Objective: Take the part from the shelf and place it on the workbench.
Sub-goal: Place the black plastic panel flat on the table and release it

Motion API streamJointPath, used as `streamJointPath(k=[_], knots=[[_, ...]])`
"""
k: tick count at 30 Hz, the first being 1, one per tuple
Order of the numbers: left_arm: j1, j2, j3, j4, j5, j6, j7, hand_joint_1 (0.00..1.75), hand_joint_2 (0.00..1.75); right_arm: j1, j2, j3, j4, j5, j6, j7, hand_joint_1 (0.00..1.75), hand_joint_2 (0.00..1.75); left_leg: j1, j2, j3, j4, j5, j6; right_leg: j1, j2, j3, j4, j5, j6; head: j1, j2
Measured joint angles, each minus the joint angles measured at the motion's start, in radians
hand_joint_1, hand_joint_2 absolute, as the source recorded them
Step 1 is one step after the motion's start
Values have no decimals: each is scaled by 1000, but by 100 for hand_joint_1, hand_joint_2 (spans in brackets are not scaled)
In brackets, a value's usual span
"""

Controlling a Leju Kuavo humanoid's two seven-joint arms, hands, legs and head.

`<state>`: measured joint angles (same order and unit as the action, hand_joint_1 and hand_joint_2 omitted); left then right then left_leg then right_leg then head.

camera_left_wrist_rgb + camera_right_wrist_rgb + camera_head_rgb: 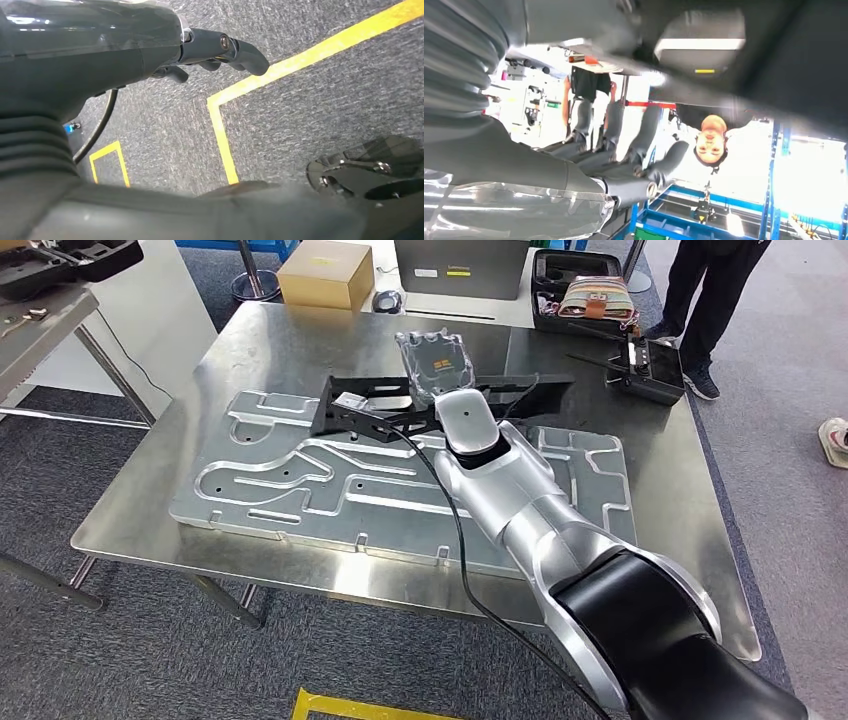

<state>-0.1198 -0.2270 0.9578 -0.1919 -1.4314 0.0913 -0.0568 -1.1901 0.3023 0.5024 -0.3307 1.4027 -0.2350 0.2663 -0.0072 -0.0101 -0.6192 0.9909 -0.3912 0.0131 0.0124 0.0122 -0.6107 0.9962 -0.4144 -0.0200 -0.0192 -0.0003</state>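
Note:
The part is a long black bracket (360, 410) lying across the far side of a grey machined plate (300, 480) on the steel workbench (150, 510). My right arm reaches over the plate, and its wrist crosses the bracket. My right hand (435, 360), under a clear cover, sits just beyond the bracket. In the right wrist view its fingers (624, 160) stretch out straight with nothing between them and the thumb (634, 190); a dark blurred shape (724, 30) lies close to the camera. My left hand (215, 50) hangs over the carpet floor, loosely curved and holding nothing.
At the bench's far edge stand a cardboard box (325, 272), a grey case (460, 265), an open black case (585, 295) and a remote controller (650, 370). A person's legs (715, 300) are at the far right. A shelf (40, 280) stands at the left. Yellow tape (225, 145) marks the floor.

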Motion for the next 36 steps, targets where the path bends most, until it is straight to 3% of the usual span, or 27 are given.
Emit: streamJointPath(k=[1,22,27,36], knots=[[0,0,3,0,4,2,5,0,0,0,2,-1,0,1,0,-2,0,175,0,0,0,0,0,0,0,0,0,0,0,0,0,0],[-2,-3,59,0,36,-27,77,0,0,5,36,-12,-23,-153,52,-33,0,175,0,0,0,0,0,0,0,0,0,0,0,0,0,0],[-1,-4,67,0,35,-24,90,0,0,5,39,20,-34,-348,84,-51,0,175,0,0,0,0,0,0,0,0,0,0,0,0,0,0],[-2,-5,74,0,21,-15,104,0,0,-8,42,199,-77,-790,82,-94,0,175,0,0,0,0,0,0,0,0,0,0,0,0,0,0]])
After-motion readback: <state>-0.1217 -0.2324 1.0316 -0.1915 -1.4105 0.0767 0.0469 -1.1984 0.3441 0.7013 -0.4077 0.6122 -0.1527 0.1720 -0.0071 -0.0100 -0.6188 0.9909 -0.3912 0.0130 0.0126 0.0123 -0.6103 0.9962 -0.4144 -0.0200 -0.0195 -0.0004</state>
